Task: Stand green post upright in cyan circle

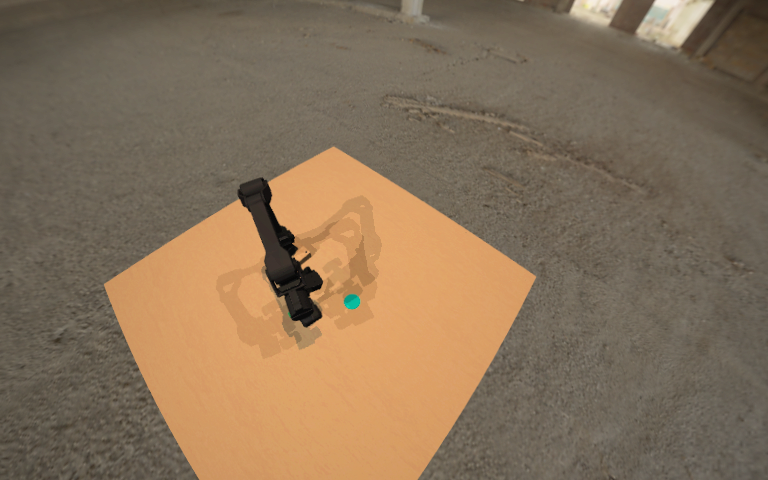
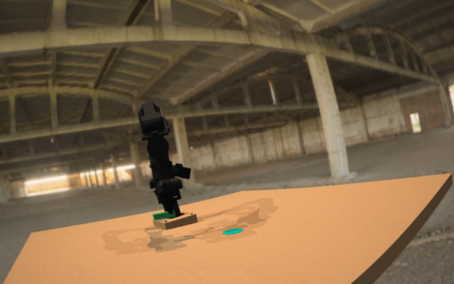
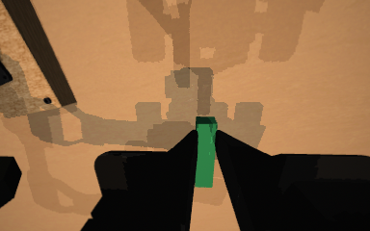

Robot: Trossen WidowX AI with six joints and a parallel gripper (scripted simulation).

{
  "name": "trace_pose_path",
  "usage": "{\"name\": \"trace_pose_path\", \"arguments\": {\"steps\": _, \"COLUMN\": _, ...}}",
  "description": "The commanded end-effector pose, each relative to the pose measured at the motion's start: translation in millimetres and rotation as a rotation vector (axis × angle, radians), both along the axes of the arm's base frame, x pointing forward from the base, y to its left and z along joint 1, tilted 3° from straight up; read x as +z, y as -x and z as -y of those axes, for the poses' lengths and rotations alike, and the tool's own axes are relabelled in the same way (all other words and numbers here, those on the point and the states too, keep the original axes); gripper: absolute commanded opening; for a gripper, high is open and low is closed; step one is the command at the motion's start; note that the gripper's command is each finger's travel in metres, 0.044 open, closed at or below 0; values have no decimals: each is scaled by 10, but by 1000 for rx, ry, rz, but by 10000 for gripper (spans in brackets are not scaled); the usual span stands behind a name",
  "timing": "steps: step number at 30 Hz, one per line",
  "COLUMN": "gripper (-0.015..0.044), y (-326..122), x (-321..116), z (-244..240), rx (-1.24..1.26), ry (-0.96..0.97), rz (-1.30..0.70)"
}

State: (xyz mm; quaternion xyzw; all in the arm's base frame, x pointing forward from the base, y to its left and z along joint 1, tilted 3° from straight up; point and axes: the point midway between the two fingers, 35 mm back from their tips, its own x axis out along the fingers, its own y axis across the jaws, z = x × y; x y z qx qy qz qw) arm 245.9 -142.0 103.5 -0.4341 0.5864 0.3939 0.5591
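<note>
The green post [image 2: 162, 215] [image 3: 205, 159] is between the fingertips of my gripper [image 2: 171, 213] [image 3: 205, 135], which is shut on it. The post is roughly level, not upright, and in the exterior view it shows raised above the table, overlapping the wooden base in the picture. In the top view only a green sliver of it shows beside the arm, which hides the fingertips. The flat cyan circle [image 1: 351, 301] [image 2: 233, 231] lies on the table to the right of the gripper in the top and exterior views. It is out of the wrist view.
The wooden base block [image 2: 182, 222] [image 3: 29, 72] of the arm stands on the orange-brown table [image 1: 396, 396] [image 2: 301, 234]. It shows at the upper left of the wrist view. Arm shadows fall across the table and around the circle. The table edges drop to a grey floor [image 1: 623, 339].
</note>
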Motion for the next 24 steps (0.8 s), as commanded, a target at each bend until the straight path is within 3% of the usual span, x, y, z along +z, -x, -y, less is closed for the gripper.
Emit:
{"name": "trace_pose_path", "arguments": {"steps": 1, "gripper": 22, "y": 9, "x": 179, "z": -24, "rx": -4, "ry": 3, "rz": 12}}
{"name": "trace_pose_path", "arguments": {"steps": 12, "gripper": 22, "y": 44, "x": 385, "z": -60, "rx": -5, "ry": 3, "rz": 12}}
{"name": "trace_pose_path", "arguments": {"steps": 24, "gripper": 22, "y": -207, "x": 429, "z": -269, "rx": -46, "ry": -1, "rz": 17}}
